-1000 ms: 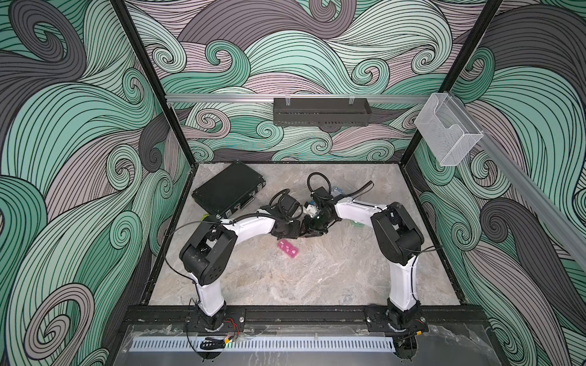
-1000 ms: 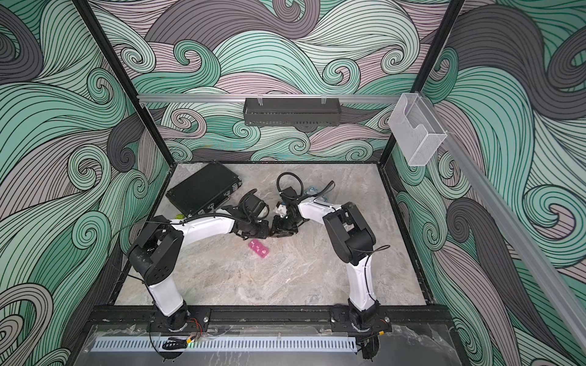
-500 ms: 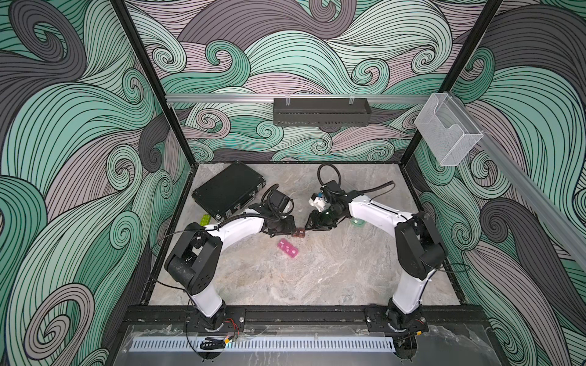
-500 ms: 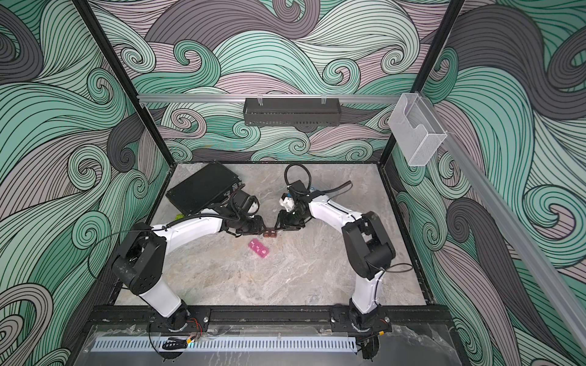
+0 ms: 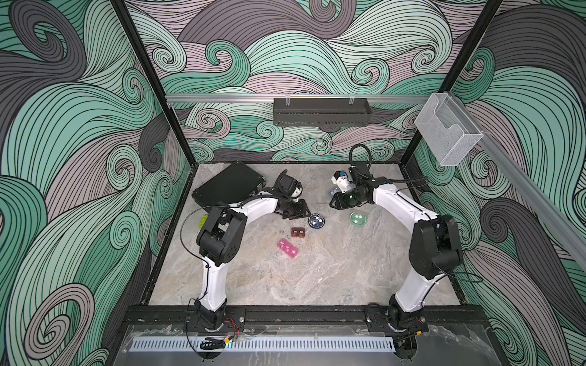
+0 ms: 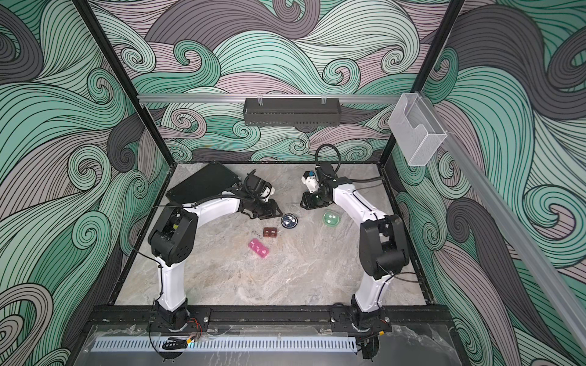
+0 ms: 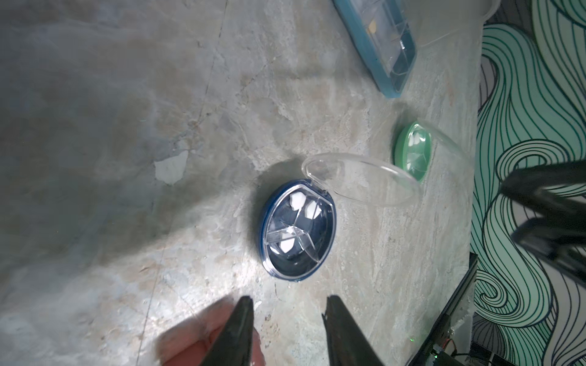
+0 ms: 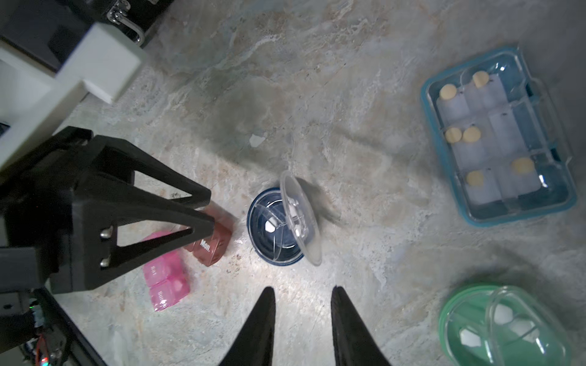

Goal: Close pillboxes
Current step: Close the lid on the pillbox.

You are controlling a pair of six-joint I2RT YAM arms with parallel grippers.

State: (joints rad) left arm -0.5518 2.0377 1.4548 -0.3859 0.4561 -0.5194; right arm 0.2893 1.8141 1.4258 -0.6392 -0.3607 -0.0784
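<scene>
Pillbox (image 7: 298,234), dark-blue round translucent plastic, clear lid (image 7: 361,180) up, lies just ahead of left gripper (image 7: 287,312) and right gripper (image 8: 302,301), both part-open, empty.

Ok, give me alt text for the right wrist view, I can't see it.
The dark-blue round pillbox, clear lid standing open, lies just ahead of the parted, empty fingers of the right gripper. The left gripper reaches in near the brown pillbox and pink pillbox; the light-blue pillbox and green pillbox lie opposite.
</scene>
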